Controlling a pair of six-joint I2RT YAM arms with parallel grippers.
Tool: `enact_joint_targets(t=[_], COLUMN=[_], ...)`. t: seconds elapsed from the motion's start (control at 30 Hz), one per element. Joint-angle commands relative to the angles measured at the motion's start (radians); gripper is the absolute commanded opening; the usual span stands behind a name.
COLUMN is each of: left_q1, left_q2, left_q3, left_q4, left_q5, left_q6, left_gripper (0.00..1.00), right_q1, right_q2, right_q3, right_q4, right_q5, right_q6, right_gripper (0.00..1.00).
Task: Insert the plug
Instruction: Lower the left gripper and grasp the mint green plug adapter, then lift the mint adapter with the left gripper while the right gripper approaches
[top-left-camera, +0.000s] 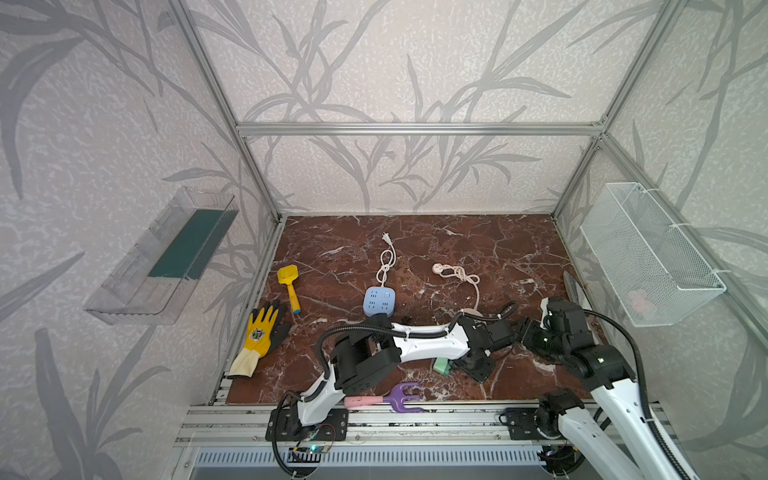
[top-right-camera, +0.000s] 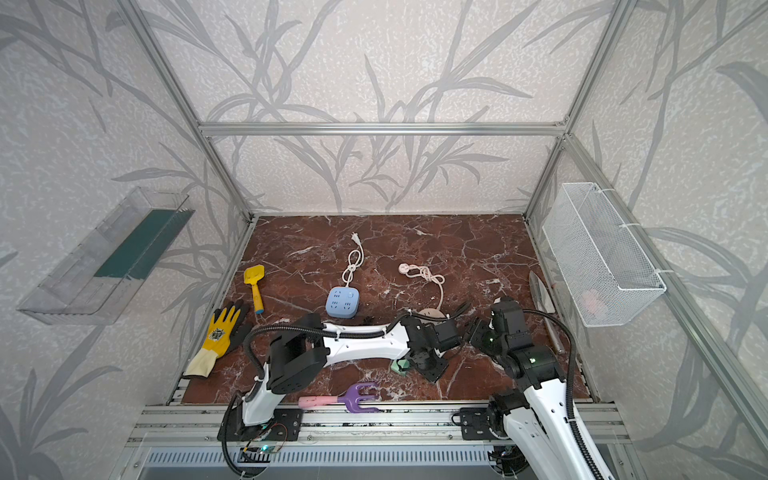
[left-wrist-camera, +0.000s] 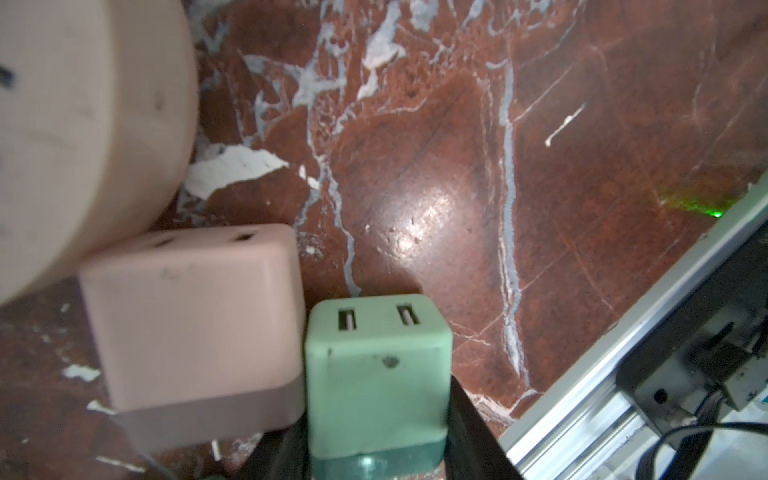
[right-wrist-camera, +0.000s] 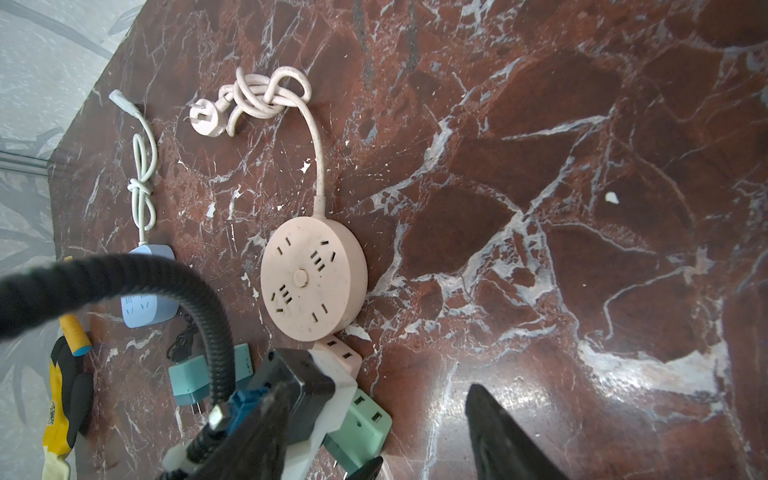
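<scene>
Evidently the left gripper (left-wrist-camera: 376, 419) pinches the green plug (left-wrist-camera: 374, 361) by its sides on the table (left-wrist-camera: 540, 124) near the round power strip (right-wrist-camera: 313, 276) — ready to lift it — while the right gripper (right-wrist-camera: 432, 453) hovers, jaws spread.

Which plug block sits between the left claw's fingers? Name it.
The mint-green block: the left claw flanks both its sides. The pink block sits beside it, outside the claw; the teal block lies apart.
</scene>
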Motion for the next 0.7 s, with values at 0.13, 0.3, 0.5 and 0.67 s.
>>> enact_joint_targets(t=[0.13,0.3,0.5,0.67], left_q1=[0.01,0.026,0.061,0.104], left_q2=[0.005,-0.019,-0.058,-0.116], left_q3=[-0.027,-0.027,-0.033,-0.022], left_q4=[-0.008,-0.019,-0.053,-0.119], left_q5=[-0.03,-0.023,-0.01,0.052], left_q6=[0.021,0.048,0.088,0.132], left_gripper=[0.34,0.0,0.0,0.0], right_q1=[-0.011,-0.013,-0.015,-0.03], right_q2=[0.001,0.006,0.023,0.055], right_q3=[0.007,0.014,0.018,0.028], right_q4=[0.023,0.012,0.001,-0.001], right_q5=[-0.026,-0.041,-0.041,-0.052], right_q6=[-0.018,-0.018,-0.019,-0.034], right_gripper=[0.67,0.67,0.67,0.67])
